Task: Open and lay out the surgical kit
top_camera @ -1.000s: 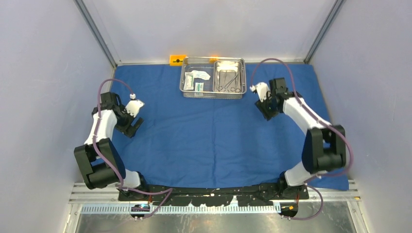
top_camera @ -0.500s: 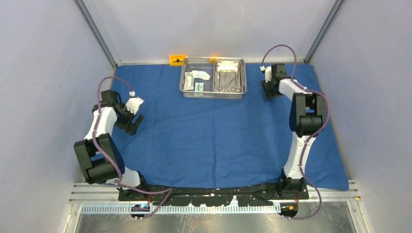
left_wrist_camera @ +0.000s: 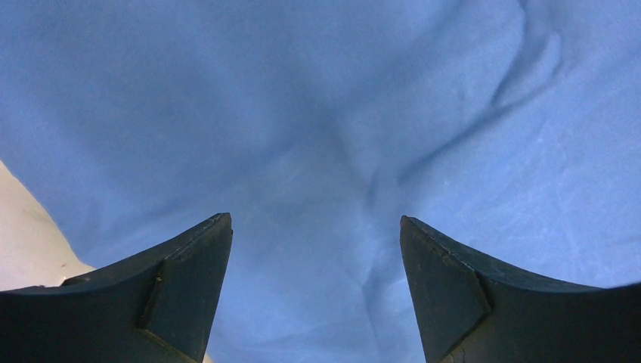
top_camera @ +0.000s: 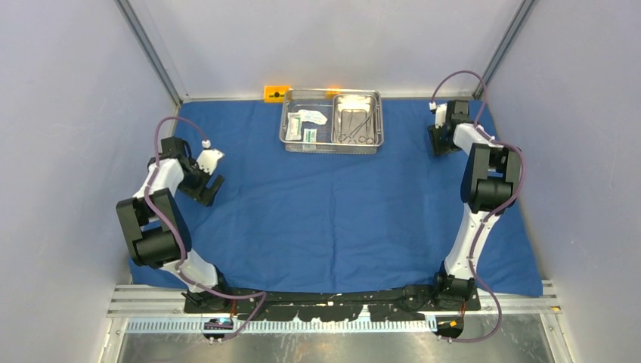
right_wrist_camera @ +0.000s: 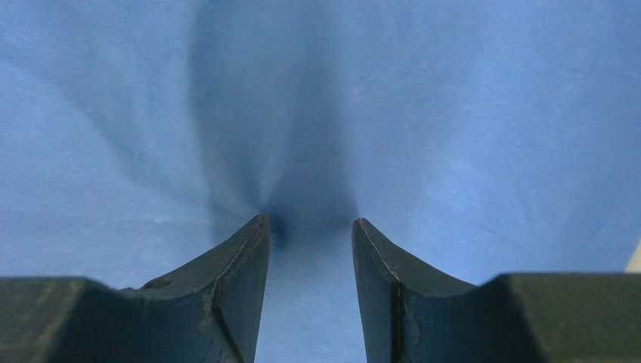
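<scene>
The blue cloth wrap (top_camera: 340,219) lies spread flat over the table. At its far middle stands the steel mesh basket (top_camera: 332,150). White-green packets (top_camera: 307,119) lie in the basket's left half. The smaller steel tray (top_camera: 335,121) fills its right half, with thin scissors and forceps (top_camera: 358,130) in it. My left gripper (top_camera: 210,189) (left_wrist_camera: 315,219) hangs open just above the cloth near its left edge. My right gripper (top_camera: 437,145) (right_wrist_camera: 310,219) stands to the right of the basket. Its jaws are apart, its tips are down at the cloth, and only cloth shows between them.
Grey walls close in the left, right and far sides. An orange block (top_camera: 277,92) sits at the far edge behind the basket. Bare metal shows past the cloth's near edge. A low crease (left_wrist_camera: 484,113) runs through the cloth ahead of the left gripper.
My right arm has swung toward the far right corner of the cloth and lowered its tips to it. The left arm barely moved.
</scene>
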`<state>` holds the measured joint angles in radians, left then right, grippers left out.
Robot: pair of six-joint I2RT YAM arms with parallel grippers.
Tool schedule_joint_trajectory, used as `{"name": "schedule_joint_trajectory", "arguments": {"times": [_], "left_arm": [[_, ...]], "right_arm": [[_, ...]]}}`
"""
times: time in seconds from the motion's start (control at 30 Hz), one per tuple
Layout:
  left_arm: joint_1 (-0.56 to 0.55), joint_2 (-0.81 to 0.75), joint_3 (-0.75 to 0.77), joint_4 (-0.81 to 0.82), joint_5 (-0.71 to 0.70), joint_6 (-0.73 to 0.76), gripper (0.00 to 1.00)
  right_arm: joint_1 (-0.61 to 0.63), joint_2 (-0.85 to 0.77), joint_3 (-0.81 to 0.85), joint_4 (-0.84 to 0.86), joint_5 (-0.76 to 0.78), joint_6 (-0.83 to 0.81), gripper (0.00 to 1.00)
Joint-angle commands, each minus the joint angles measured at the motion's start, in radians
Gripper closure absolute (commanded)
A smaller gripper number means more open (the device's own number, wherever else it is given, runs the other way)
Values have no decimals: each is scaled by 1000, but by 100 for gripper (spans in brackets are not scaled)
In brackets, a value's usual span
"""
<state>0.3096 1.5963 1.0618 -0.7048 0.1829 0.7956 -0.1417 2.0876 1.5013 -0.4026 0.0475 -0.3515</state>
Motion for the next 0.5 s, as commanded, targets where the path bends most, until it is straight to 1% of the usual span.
{"name": "schedule_joint_trajectory", "arguments": {"times": [0.0,0.07,0.17,0.27,0.37,0.47], "left_arm": [[-4,44,49,40,-4,-41,16],[-3,62,55,30,-14,-39,16],[-2,57,45,23,-23,-20,16],[0,37,24,-5,-27,18,15],[6,24,-22,-6,-69,63,15],[26,22,-59,2,-113,102,15]], "right_arm": [[-56,-33,-8,-60,31,-34,51],[-64,-91,-23,-82,-25,-20,50],[-67,-215,-85,-105,-149,-20,48],[-65,-326,-138,-193,-261,-64,46],[-65,-416,-213,-279,-302,-119,45],[-65,-504,-330,-326,-301,-190,45]]}}
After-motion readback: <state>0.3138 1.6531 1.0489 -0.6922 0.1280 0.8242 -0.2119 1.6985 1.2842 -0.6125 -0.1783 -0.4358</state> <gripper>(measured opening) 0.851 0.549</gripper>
